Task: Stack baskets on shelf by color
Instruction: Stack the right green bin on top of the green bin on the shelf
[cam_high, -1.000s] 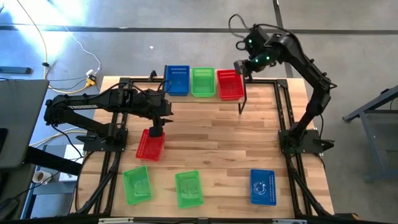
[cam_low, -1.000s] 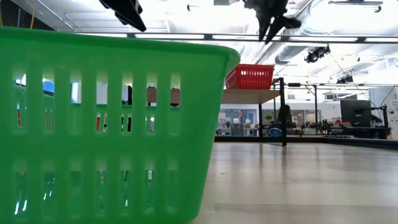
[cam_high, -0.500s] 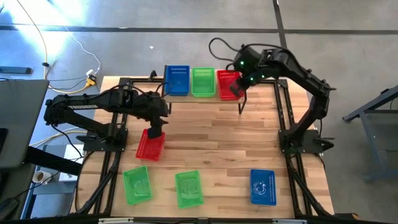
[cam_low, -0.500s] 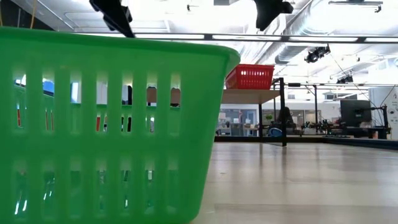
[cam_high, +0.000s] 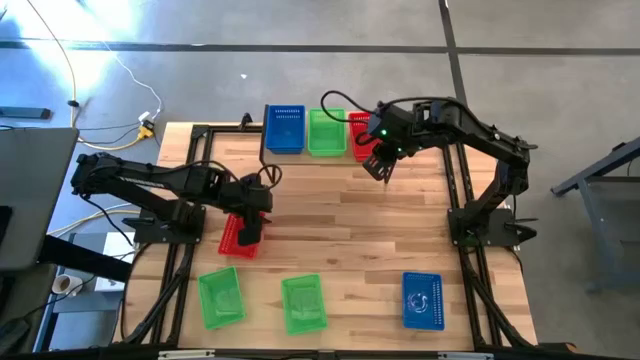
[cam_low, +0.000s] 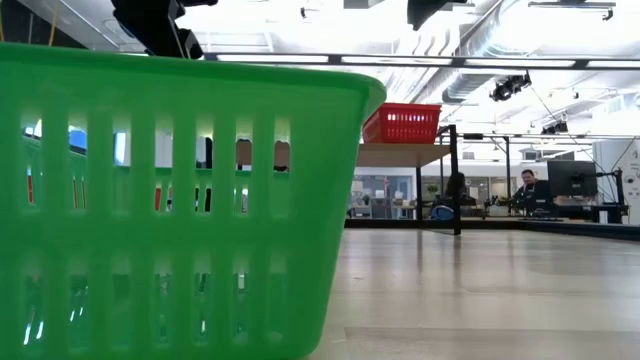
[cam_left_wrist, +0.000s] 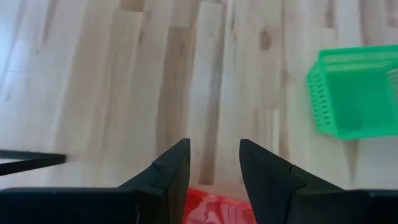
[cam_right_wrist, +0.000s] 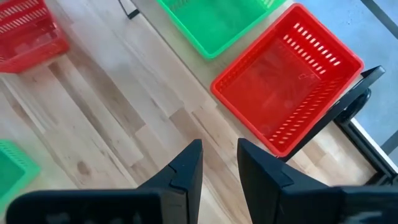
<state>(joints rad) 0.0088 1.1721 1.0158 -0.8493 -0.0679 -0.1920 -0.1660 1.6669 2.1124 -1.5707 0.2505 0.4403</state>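
Observation:
On the shelf at the table's far edge, a blue basket, a green basket and a red basket stand side by side. A second red basket lies on the table at the left. My left gripper is open just over that basket's right part, and red plastic shows low between its fingers. My right gripper is open in the air, in front of the shelf's red basket, with nothing between its fingers.
Two green baskets and a blue basket lie along the table's near edge. One green basket fills the left half of the low view. Bare wood lies in the table's middle. A person sits far off in the room.
My right gripper has swung from over the shelf's right end toward the table's near edge and a little left, rolling as it went. My left gripper has sunk toward the red basket on the table. No basket has moved.

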